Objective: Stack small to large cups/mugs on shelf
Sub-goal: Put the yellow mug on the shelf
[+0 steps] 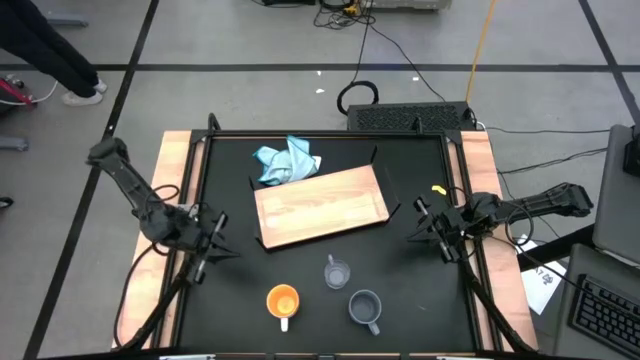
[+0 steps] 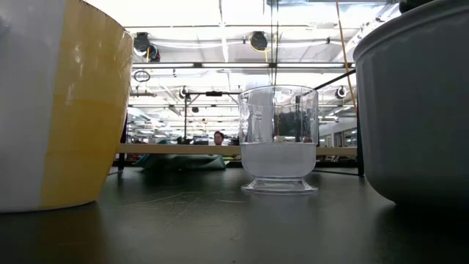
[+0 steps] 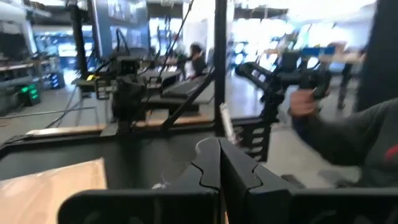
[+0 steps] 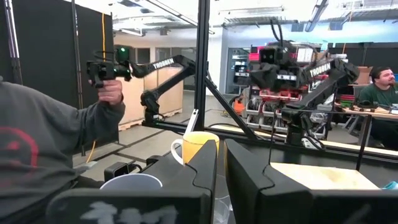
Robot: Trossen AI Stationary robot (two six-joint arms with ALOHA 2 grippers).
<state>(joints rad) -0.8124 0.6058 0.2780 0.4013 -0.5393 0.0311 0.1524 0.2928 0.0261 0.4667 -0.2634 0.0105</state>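
Observation:
Near the table's near edge in the high view stand the orange mug (image 1: pixel 283 302) with its white handle, the clear glass cup (image 1: pixel 337 272) and the grey-blue mug (image 1: pixel 365 307), each upright on its base. The low view shows the orange mug (image 2: pixel 66 103), glass cup (image 2: pixel 278 139) and grey-blue mug (image 2: pixel 418 103) close up. The wooden shelf board (image 1: pixel 320 205) lies flat mid-table. My left gripper (image 1: pixel 215 245), shut, hovers at the table's left side. My right gripper (image 1: pixel 420 228) hovers at the right side with a narrow gap between its fingers (image 4: pixel 208 168). Neither touches anything.
A crumpled light-blue cloth (image 1: pixel 288 160) lies at the board's far left corner. A small yellow item (image 1: pixel 438 189) sits near the right rail. Black frame posts (image 4: pixel 202 68) edge the table. A person's hand holding a controller (image 4: pixel 107 74) shows beyond the table.

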